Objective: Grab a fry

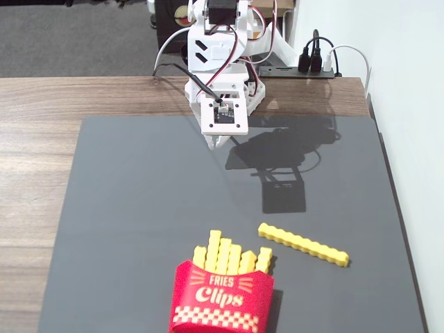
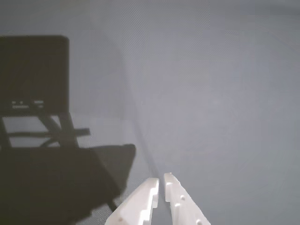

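Observation:
The fry point(image 1: 303, 244), a long bright yellow crinkle-cut stick, lies loose on the grey mat point(image 1: 139, 208) at the front right, just right of the red "Fries Clips" carton point(image 1: 222, 300) with its joined short yellow fries. My white gripper point(image 1: 216, 141) hangs at the far edge of the mat, well behind the fry. In the wrist view the gripper point(image 2: 161, 180) enters from the bottom with its two white fingers nearly together and nothing between them. The fry and carton are out of the wrist view, which shows only mat and shadow.
The arm's base point(image 1: 220, 83) stands on the wooden table point(image 1: 41, 139) behind the mat. A power strip with cables point(image 1: 309, 66) lies at the back right beside a white wall point(image 1: 409, 104). The arm's shadow falls on the mat to its right.

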